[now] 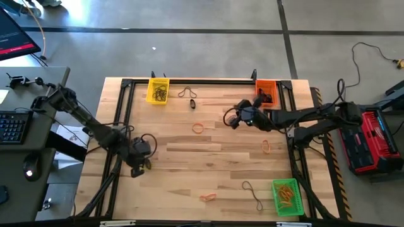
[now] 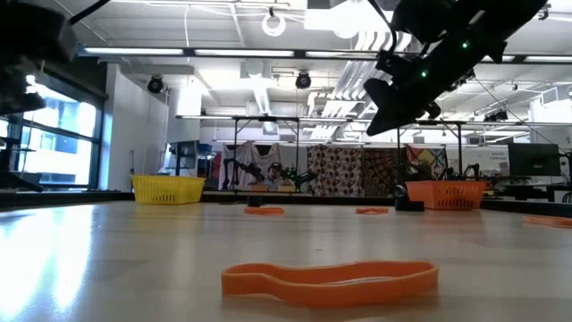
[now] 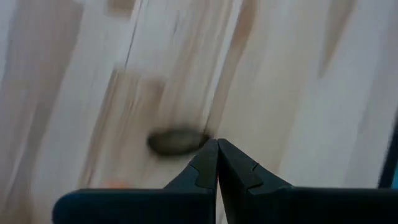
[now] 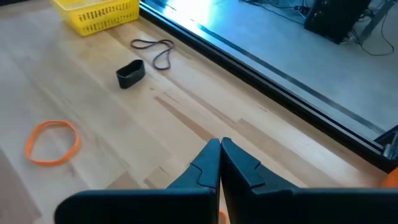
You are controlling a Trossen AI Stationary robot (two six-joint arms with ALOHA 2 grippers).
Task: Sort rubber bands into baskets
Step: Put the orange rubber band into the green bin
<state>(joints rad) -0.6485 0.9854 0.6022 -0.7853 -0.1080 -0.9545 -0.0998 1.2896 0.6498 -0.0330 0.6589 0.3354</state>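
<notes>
Nearest the low camera, one orange rubber band (image 2: 329,277) lay flat on the wooden table (image 1: 214,161), untouched. Sorting was judged to be part-way done: the yellow basket (image 1: 158,90) at the far left corner, the orange basket (image 1: 266,92) at the far right corner and the green basket (image 1: 286,196) at the near right corner each already held bands, while several loops were still scattered over the boards. Among these were an orange ring (image 1: 199,128) near the middle, another orange band (image 1: 267,147) toward the right side, a thin black loop (image 1: 252,192) just beside the green basket, a black loop (image 1: 186,93) and a small folded black band (image 1: 192,104) near the yellow basket. The right gripper (image 1: 231,120) was held above the table between the orange basket and the central orange ring, its fingers pressed together with nothing seen between them; a pick was therefore judged to be pending, not a carry. The next move was judged to require those fingers to be spread and lowered over one loose loop, the orange ring being nearest. The left gripper (image 1: 140,166) was held low over the left part of the table, likewise pressed together and holding nothing, above a small dark band. Both arms were stretched inward from their table edges.
</notes>
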